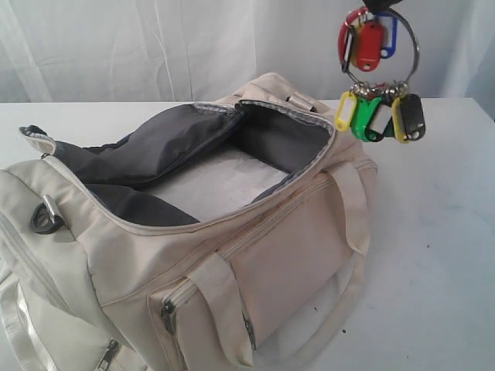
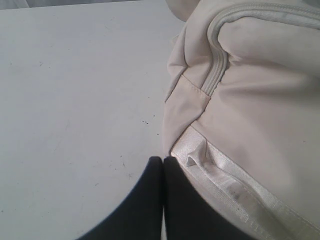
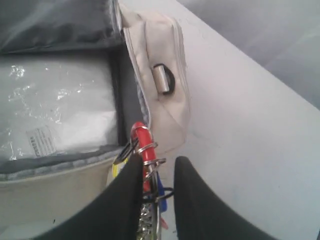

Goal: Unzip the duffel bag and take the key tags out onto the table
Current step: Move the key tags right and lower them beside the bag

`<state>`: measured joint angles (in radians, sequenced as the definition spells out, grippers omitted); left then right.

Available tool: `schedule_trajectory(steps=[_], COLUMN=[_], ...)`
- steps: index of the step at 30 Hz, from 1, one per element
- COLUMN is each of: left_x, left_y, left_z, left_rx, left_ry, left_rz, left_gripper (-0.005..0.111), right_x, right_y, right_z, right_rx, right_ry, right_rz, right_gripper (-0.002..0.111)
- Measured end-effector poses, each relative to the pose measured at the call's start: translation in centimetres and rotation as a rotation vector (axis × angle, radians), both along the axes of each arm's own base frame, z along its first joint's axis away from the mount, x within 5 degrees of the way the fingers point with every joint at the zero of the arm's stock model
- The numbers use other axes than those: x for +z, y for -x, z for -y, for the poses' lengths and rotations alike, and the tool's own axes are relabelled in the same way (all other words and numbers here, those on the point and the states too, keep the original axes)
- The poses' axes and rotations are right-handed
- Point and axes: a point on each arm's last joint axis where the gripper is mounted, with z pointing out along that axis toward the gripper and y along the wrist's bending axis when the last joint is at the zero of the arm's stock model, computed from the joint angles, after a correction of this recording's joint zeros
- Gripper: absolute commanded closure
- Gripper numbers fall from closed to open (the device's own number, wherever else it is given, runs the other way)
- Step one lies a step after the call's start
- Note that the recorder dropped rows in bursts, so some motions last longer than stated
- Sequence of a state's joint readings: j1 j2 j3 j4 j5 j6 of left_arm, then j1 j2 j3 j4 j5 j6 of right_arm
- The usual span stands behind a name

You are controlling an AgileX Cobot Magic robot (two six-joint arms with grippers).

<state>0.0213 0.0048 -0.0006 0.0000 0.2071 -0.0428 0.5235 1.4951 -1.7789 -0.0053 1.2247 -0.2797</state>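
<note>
The cream duffel bag [image 1: 294, 232] lies on the white table [image 1: 441, 247] with its top zipper open and the grey lining showing. The key tags [image 1: 380, 108], in red, blue, yellow, green and black on metal rings, hang in the air above the bag's far right end. My right gripper [image 3: 159, 162] is shut on their rings, with a red tag [image 3: 141, 136] sticking out past the fingertips, over the bag's end [image 3: 160, 45] and the table [image 3: 240, 115]. My left gripper [image 2: 163, 159] is shut on nothing, beside the bag's webbing strap [image 2: 220, 175], just above the table [image 2: 75, 100].
A clear plastic packet [image 1: 209, 185] lies in the bag's bottom [image 3: 55, 110]. A black D-ring [image 1: 46, 216] sits on the bag's near left end, another [image 3: 165, 79] on the far end. A white curtain [image 1: 155, 46] hangs behind the table. Bare tabletop lies to the bag's right.
</note>
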Motion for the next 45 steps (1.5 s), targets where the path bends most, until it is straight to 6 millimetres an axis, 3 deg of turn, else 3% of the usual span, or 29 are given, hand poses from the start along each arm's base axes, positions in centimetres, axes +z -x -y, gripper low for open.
schedule_trajectory(steps=[7, 14, 21, 30, 38, 45], left_x=[0.0, 0.0, 0.0, 0.0, 0.0, 0.0], left_y=[0.0, 0.0, 0.0, 0.0, 0.0, 0.0], left_z=[0.0, 0.0, 0.0, 0.0, 0.0, 0.0], left_rx=[0.000, 0.000, 0.000, 0.000, 0.000, 0.000], left_ry=[0.000, 0.000, 0.000, 0.000, 0.000, 0.000], left_rz=[0.000, 0.000, 0.000, 0.000, 0.000, 0.000], left_gripper=[0.107, 0.107, 0.107, 0.107, 0.107, 0.107], right_x=[-3.0, -7.7, -11.7, -13.3, -17.0, -18.6], right_y=[0.1, -0.3, 0.0, -0.3, -0.8, -1.2], right_z=[1.9, 3.6, 4.1, 3.9, 3.4, 2.8], right_rx=[-0.088, -0.248, -0.295, -0.310, -0.316, -0.343], right_ry=[0.058, 0.215, 0.281, 0.261, 0.218, 0.094], right_rz=[-0.088, -0.175, -0.250, -0.250, -0.253, -0.183], right_gripper=[0.108, 0.108, 0.108, 0.108, 0.108, 0.108])
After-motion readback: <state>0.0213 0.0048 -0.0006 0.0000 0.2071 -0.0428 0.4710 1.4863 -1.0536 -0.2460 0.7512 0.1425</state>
